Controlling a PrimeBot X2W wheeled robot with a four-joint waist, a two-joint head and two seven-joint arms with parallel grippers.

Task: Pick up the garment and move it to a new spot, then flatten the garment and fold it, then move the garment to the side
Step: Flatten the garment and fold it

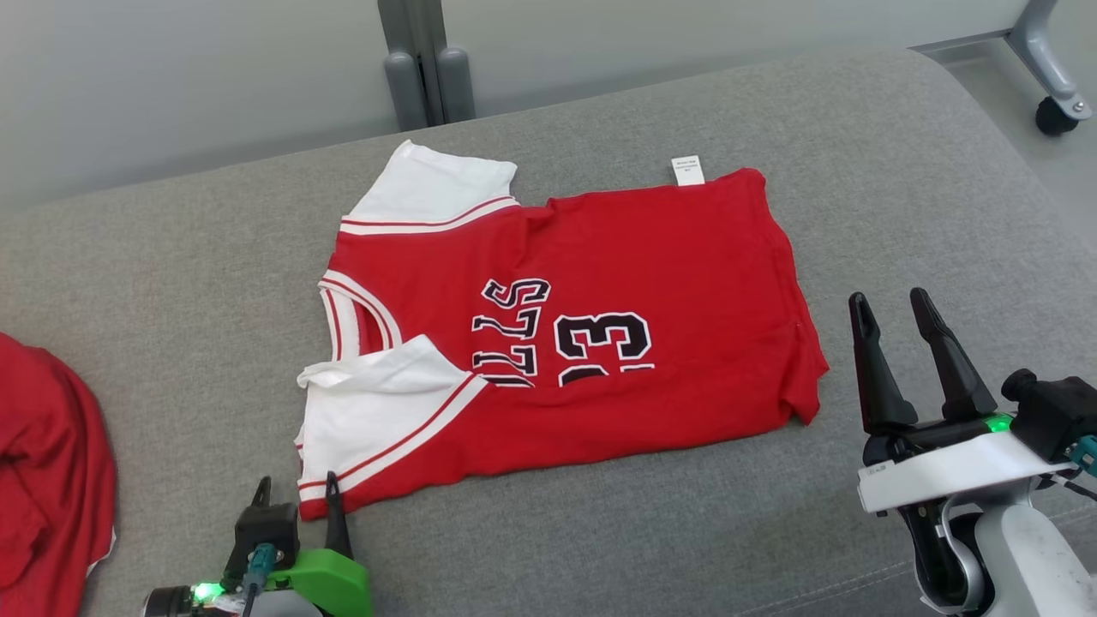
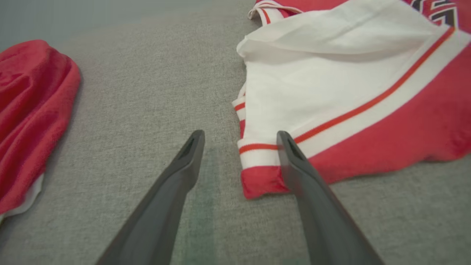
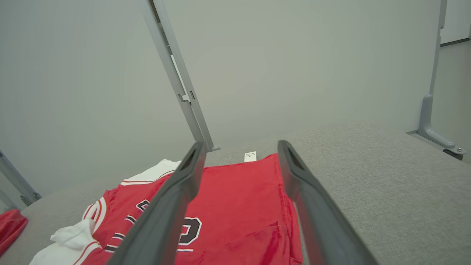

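Note:
The garment (image 1: 600,334) is a red jersey with white sleeves and black lettering, lying flat on the grey cushion with its near sleeve folded over the body. My left gripper (image 1: 296,493) stands open at the jersey's near left corner, one finger just over the hem. In the left wrist view that corner (image 2: 265,176) lies between the open fingers of the left gripper (image 2: 241,136). My right gripper (image 1: 891,308) hovers open off the jersey's right edge. From the right wrist the jersey (image 3: 235,198) spreads below the open right gripper (image 3: 241,147).
A second red cloth (image 1: 43,463) lies bunched at the cushion's left edge, seen again as the red cloth (image 2: 29,110). Grey frame posts (image 1: 424,60) rise behind the cushion and a caster wheel (image 1: 1052,111) stands at the far right. Bare grey cushion (image 1: 900,188) surrounds the jersey.

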